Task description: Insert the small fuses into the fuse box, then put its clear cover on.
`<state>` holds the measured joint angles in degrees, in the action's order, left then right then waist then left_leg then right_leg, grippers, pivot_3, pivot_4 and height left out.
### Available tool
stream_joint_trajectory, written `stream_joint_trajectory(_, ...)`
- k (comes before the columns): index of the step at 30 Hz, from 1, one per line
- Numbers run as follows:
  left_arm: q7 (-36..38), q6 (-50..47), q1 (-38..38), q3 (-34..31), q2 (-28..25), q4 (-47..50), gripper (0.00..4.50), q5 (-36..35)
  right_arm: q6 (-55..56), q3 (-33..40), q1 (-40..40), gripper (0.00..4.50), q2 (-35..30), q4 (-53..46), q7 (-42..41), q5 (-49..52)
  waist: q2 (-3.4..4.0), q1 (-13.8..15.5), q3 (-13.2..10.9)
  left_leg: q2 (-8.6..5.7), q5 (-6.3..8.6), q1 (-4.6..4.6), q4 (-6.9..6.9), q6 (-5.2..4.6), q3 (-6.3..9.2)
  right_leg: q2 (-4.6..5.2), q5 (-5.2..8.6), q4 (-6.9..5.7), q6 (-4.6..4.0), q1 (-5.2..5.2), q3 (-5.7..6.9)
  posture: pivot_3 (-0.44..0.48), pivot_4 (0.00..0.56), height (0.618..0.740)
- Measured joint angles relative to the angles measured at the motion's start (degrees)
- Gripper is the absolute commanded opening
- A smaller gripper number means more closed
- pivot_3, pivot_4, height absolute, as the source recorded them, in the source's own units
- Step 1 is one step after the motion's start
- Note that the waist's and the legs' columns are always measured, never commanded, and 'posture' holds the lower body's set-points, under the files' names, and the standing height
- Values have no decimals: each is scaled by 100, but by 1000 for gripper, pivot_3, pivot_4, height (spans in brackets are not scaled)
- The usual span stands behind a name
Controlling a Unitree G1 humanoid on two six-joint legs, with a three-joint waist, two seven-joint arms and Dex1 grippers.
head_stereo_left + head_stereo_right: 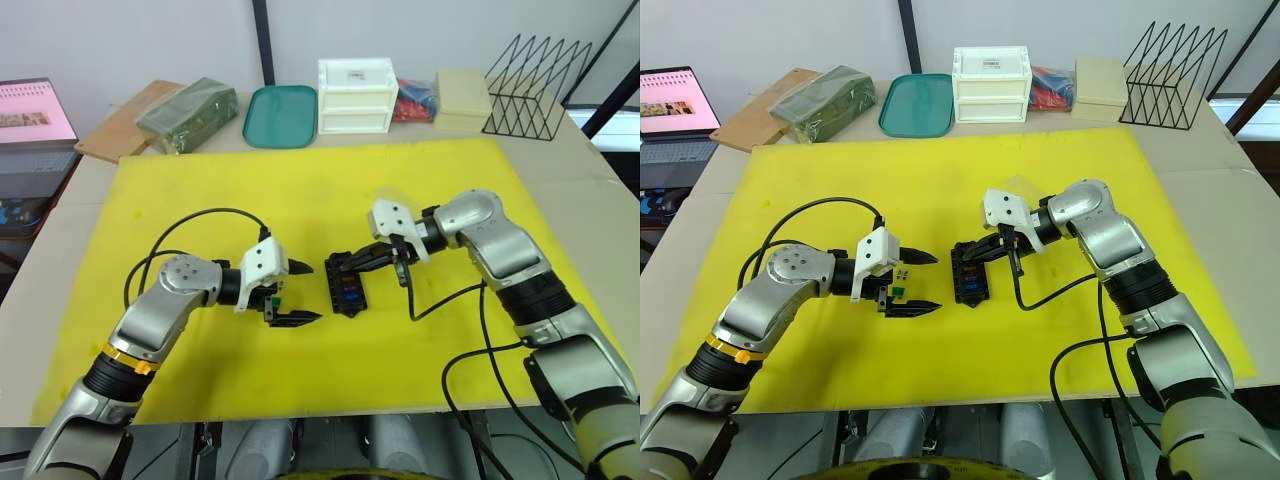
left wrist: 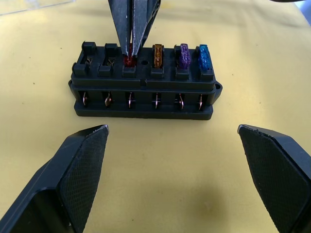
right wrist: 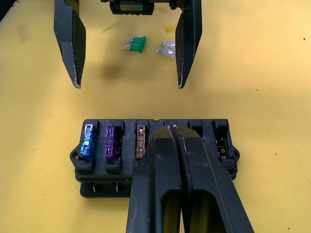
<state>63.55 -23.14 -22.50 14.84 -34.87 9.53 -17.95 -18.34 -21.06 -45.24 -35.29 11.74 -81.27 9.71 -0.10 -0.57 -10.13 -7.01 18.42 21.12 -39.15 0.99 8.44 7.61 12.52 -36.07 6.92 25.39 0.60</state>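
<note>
The black fuse box (image 1: 348, 287) lies on the yellow mat (image 1: 200, 200) between my two grippers. Blue (image 2: 203, 56), purple (image 2: 184, 53) and tan (image 2: 158, 55) small fuses stand in its slots. My right gripper (image 1: 346, 265) is shut on a red fuse (image 2: 129, 61), and holds it in the slot beside the tan one. My left gripper (image 1: 313, 292) hangs open just left of the box with nothing between its fingers. A green fuse (image 3: 138, 44) and a clear fuse (image 3: 166, 48) lie loose on the mat under it. The clear cover (image 1: 1017, 186) lies just behind my right gripper.
Along the back edge stand a white drawer box (image 1: 356, 95), a teal tray (image 1: 282, 116), a green packet (image 1: 187, 113), a beige box (image 1: 462, 98) and a black wire rack (image 1: 535, 88). A laptop (image 1: 35, 110) sits far left. Black cables loop beside both arms.
</note>
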Motion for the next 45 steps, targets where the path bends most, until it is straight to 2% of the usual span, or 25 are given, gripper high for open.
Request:
stream_joint_trajectory(11,99,-294,-75,-308,-253,409,4500,-348,-967,276,-22,28,-117,-614,5,313,-1,-4,-3,0,0,24,0,0,0,0,0,-2,0,25,-2,0,150,740)
stream_joint_trajectory(14,130,-593,-82,-630,-554,783,4500,-648,-1183,561,-25,28,-375,-1002,6,503,-1,-2,-3,0,0,28,1,0,0,0,0,-2,0,30,-3,0,150,740)
stream_joint_trajectory(18,306,-941,93,-1110,-1241,1112,4500,-967,-1326,822,132,28,-851,-1427,-12,651,-1,-10,-4,2,0,26,4,0,-3,-1,0,-2,0,31,-5,0,150,740)
stream_joint_trajectory(24,732,-992,840,-1938,-2246,1036,4500,-1120,-1307,1296,778,2049,-1861,-1604,-164,763,3,3,-9,2,5,26,4,-8,-16,0,0,-1,0,31,-10,0,150,740)
stream_joint_trajectory(31,1209,-578,1435,-2810,-2829,335,4500,-1104,-1210,1861,1212,4475,-2570,-1597,-187,876,6,-9,-10,10,8,23,6,-13,-27,-4,0,0,0,33,-13,0,150,740)
stream_joint_trajectory(37,1544,-245,1623,-3228,-3113,-352,4500,-1049,-1100,2251,1793,4475,-2998,-1580,-104,900,11,-4,-14,10,11,24,6,-18,-33,-2,0,1,0,33,-14,0,150,740)
stream_joint_trajectory(45,1580,-208,1755,-3263,-3117,-374,4500,-1006,-986,2431,1969,4475,-3135,-1625,-20,921,15,-17,-17,14,11,23,7,-18,-37,-4,0,-1,0,35,-16,0,150,740)
